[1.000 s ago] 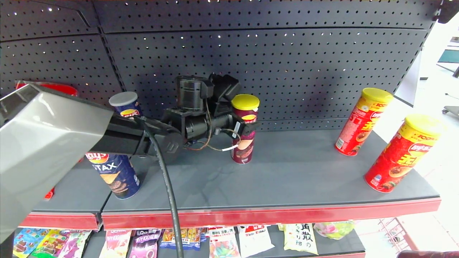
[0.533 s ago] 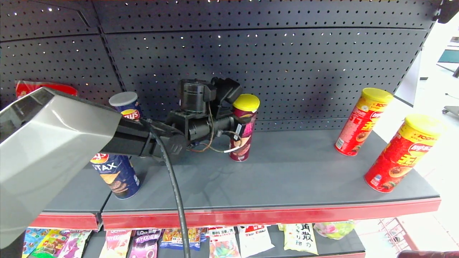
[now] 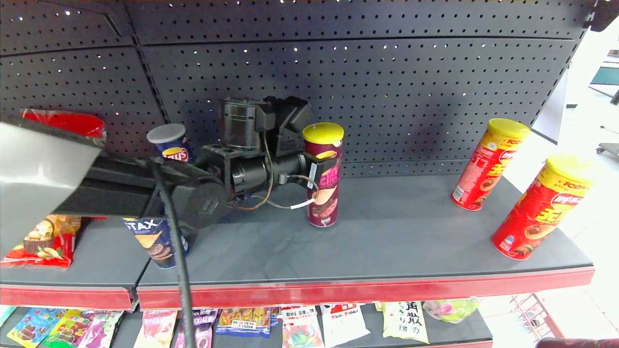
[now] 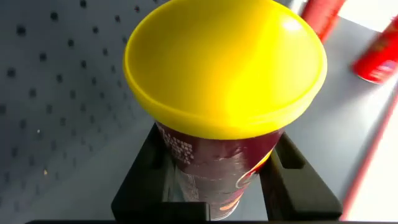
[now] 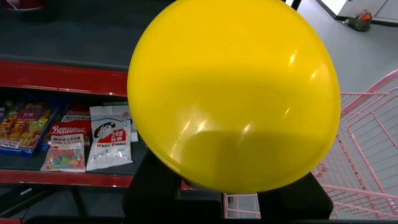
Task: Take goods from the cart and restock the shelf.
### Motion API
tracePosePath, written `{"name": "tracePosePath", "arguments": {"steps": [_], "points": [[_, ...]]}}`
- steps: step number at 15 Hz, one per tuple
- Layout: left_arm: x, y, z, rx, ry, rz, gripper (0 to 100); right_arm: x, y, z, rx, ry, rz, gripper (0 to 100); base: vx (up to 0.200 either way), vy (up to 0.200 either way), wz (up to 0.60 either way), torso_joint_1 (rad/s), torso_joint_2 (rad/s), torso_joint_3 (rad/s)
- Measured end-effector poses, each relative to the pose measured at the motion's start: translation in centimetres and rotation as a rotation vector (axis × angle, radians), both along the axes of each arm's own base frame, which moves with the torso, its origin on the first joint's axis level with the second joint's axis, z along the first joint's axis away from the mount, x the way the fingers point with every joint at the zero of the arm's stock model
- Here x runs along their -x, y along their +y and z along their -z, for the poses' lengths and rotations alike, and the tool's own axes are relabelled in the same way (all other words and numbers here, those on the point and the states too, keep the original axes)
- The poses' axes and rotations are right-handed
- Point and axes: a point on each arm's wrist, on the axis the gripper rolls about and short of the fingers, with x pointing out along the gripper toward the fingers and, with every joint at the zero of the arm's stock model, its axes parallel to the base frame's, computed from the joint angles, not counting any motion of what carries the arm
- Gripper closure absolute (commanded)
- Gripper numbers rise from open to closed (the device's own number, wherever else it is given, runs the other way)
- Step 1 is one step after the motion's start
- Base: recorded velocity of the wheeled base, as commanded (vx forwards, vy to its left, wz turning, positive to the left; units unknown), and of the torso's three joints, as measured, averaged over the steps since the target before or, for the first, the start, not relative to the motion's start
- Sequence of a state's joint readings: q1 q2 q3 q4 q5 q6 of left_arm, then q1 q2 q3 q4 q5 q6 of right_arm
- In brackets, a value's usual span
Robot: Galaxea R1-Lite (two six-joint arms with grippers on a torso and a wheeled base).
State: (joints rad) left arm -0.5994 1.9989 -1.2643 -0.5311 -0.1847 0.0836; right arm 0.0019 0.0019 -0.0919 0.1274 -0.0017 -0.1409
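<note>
At centre, the left pincer (image 3: 325, 170) grips a maroon chip can (image 3: 324, 208): seat it flat on the shelf (image 3: 387, 237), then release. The right pincer (image 5: 227, 190) holds a yellow-lidded can (image 5: 233, 93).

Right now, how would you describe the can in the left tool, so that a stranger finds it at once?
Find the grey shelf with the red front edge. Near its middle the left tool grips an upright can. Its yellow lid matches the two red cans to the right, but only this body is maroon; left of it stands a blue can.
</note>
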Motion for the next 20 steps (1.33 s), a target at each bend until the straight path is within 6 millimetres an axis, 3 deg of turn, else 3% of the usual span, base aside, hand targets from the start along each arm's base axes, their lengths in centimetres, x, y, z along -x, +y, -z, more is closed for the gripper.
{"name": "tracePosePath", "arguments": {"steps": [4, 7, 11, 20], "points": [[4.4, 1.9, 0.2, -0.020, 0.050, 0.021, 100, 0.0, 0.0, 0.0, 0.000, 0.000, -0.001, 100, 0.000, 0.000, 0.00, 0.000, 0.00, 0.000], [6.2, 2.2, 0.8, 0.021, -0.012, 0.030, 100, 0.0, 0.0, 0.0, 0.000, 0.000, 0.000, 100, 0.000, 0.000, 0.00, 0.000, 0.00, 0.000], [6.9, 1.3, 2.3, 0.004, 0.015, 0.047, 100, 0.0, 0.0, 0.0, 0.000, 0.000, 0.000, 100, 0.000, 0.000, 0.00, 0.000, 0.00, 0.000], [7.5, 1.2, 3.1, -0.005, 0.044, 0.052, 100, 0.0, 0.0, 0.0, -0.001, 0.000, -0.001, 100, 0.000, 0.000, 0.00, 0.000, 0.00, 0.000]]}}
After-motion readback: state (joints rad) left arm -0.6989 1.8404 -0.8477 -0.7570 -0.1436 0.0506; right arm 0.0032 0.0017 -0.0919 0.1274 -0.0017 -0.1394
